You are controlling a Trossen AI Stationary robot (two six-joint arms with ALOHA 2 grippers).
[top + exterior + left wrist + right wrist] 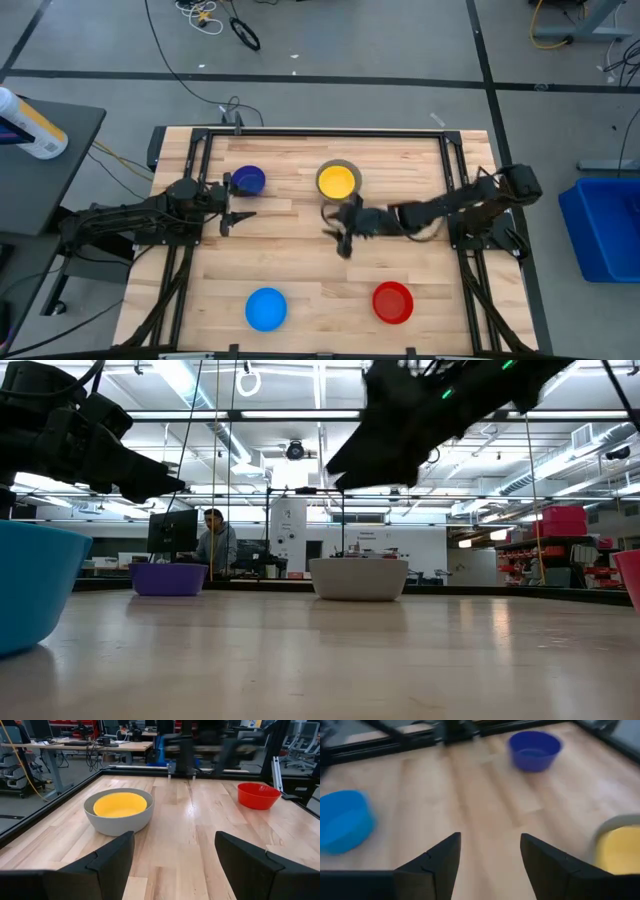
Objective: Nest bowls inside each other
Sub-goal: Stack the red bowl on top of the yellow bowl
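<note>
The yellow bowl [337, 181] sits nested in the grey bowl [118, 823] at the far middle of the table. The dark blue bowl [248, 180] stands at the far left, the light blue bowl [266, 308] at the near left and the red bowl [392, 302] at the near right, each on its base. My right gripper [340, 232] hangs open above the table's middle, just nearer than the grey bowl, with nothing between its fingers [437, 862]. My left gripper [234, 200] waits open at the left, beside the dark blue bowl.
A black frame [320, 133] runs around the wooden table top. Bare wood lies between the four bowl spots. In the low view a person [214, 542] sits at a desk in the room beyond the table.
</note>
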